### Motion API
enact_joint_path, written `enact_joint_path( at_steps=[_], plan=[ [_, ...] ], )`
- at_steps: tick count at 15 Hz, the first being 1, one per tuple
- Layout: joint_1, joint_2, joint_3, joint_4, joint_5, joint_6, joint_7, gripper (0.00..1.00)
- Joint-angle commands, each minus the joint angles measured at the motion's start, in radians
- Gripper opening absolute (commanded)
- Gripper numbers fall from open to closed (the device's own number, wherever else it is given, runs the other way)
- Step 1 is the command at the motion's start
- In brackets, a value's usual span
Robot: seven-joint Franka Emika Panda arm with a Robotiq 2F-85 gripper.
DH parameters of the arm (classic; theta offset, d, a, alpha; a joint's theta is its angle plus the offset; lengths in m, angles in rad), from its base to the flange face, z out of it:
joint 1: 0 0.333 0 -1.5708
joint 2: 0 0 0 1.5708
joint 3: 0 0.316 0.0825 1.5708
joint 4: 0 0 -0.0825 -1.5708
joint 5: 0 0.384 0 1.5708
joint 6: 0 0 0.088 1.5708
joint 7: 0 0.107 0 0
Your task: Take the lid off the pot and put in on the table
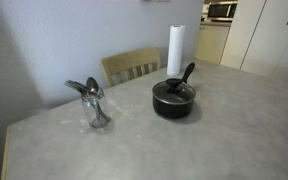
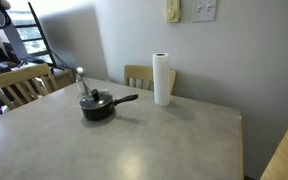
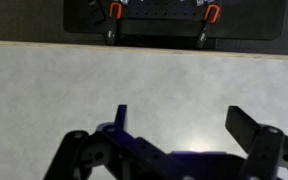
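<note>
A black pot with a long handle stands on the grey table; it shows in both exterior views. A dark lid with a knob seems to sit on it. My gripper shows only in the wrist view. It is open and empty, above bare tabletop. The pot and lid are out of the wrist view. Part of the arm shows at the top left edge of the second exterior view.
A white paper towel roll stands behind the pot. A shiny grey object stands beside the pot; it is a glass jar holding metal spoons. Wooden chairs stand at the table edges. The black base with orange clamps is at the table edge.
</note>
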Motion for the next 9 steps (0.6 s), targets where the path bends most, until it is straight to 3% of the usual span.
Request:
enact_joint_path(
  at_steps=[1, 4, 9],
  plan=[
    [0.017, 0.002, -0.015, 0.001, -0.006, -0.002, 0.006, 1.0],
    [0.017, -0.004, -0.014, -0.011, -0.016, 0.043, 0.007, 1.0],
    [0.003, 0.024, -0.009, -0.02, -0.092, 0.218, 0.021, 1.0]
  ],
)
